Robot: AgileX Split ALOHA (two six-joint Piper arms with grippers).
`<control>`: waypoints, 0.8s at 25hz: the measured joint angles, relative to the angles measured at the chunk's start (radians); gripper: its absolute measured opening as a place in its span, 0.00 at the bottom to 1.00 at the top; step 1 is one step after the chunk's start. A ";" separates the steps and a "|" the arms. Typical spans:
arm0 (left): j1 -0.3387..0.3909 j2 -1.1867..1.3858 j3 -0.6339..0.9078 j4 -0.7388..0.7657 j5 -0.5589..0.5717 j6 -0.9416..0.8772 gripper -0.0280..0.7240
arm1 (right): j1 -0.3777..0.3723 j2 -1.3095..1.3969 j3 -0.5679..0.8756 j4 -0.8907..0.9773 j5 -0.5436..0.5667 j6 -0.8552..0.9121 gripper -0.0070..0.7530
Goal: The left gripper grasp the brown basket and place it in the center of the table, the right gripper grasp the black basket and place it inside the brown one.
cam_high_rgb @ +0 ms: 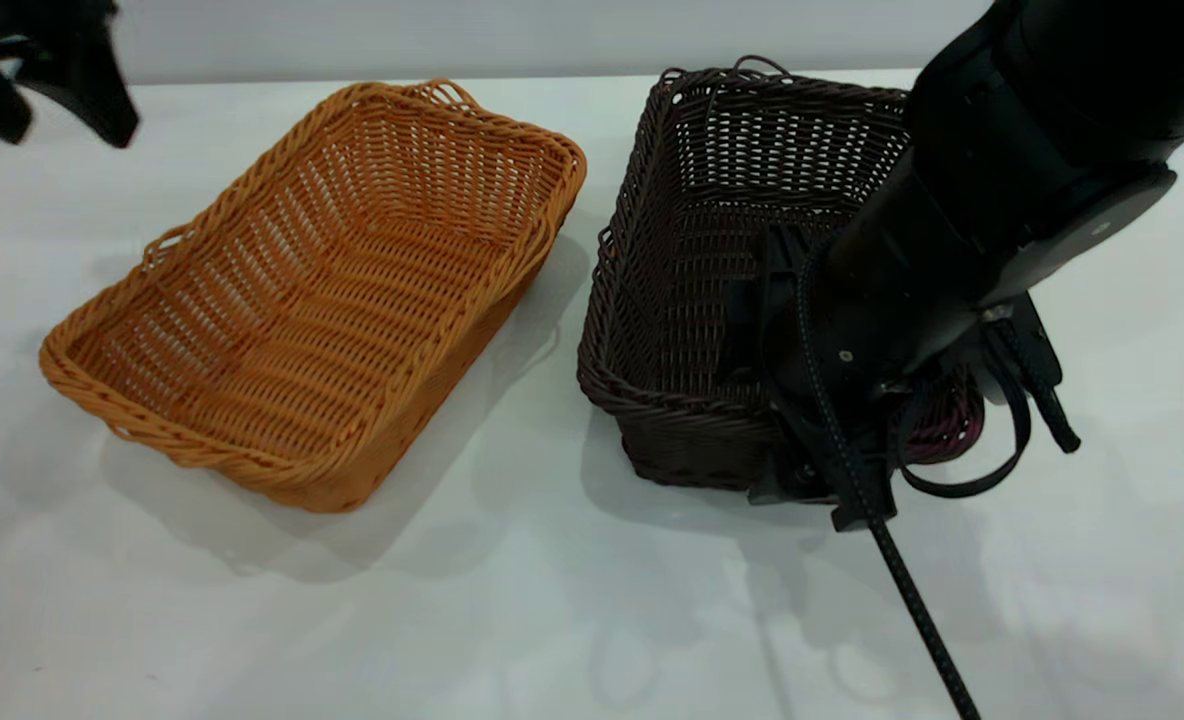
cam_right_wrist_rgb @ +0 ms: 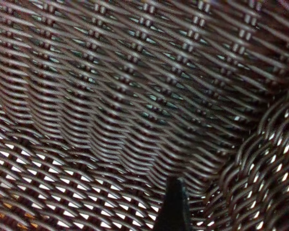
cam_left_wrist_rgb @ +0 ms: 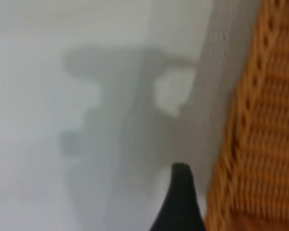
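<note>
While the left gripper (cam_high_rgb: 52,85) is hovering off the far corner of the bench (cam_high_rgb: 552,620), fingers apart and holding nothing, the brown basket (cam_high_rgb: 322,300) is lying just beside and below them, long axis running diagonally away toward the bench centre. The black basket (cam_high_rgb: 692,280) is sitting just beside it, apart. The right gripper (cam_high_rgb: 802,440) is reaching down at this basket's near corner, one finger inside the wall; whether they are clamping the rim, I cannot tell. This arm is nearer its target.
</note>
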 joint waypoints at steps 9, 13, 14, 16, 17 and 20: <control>-0.062 0.223 -0.190 -0.002 0.031 0.014 0.76 | 0.000 0.000 -0.001 0.000 -0.019 -0.022 0.70; -0.072 0.278 -0.196 -0.001 0.012 0.015 0.76 | 0.000 0.000 -0.001 0.000 -0.019 -0.032 0.69; -0.072 0.293 -0.196 -0.001 0.005 0.016 0.76 | 0.000 0.000 -0.001 0.000 -0.019 -0.033 0.69; -0.072 0.316 -0.196 -0.001 -0.010 0.016 0.76 | 0.000 0.000 -0.001 0.000 -0.033 -0.035 0.68; -0.072 0.328 -0.196 -0.001 -0.015 0.016 0.76 | 0.000 0.000 -0.001 0.000 -0.039 -0.036 0.67; -0.074 0.348 -0.196 -0.001 -0.020 0.016 0.73 | 0.000 0.000 -0.001 0.000 -0.056 -0.039 0.59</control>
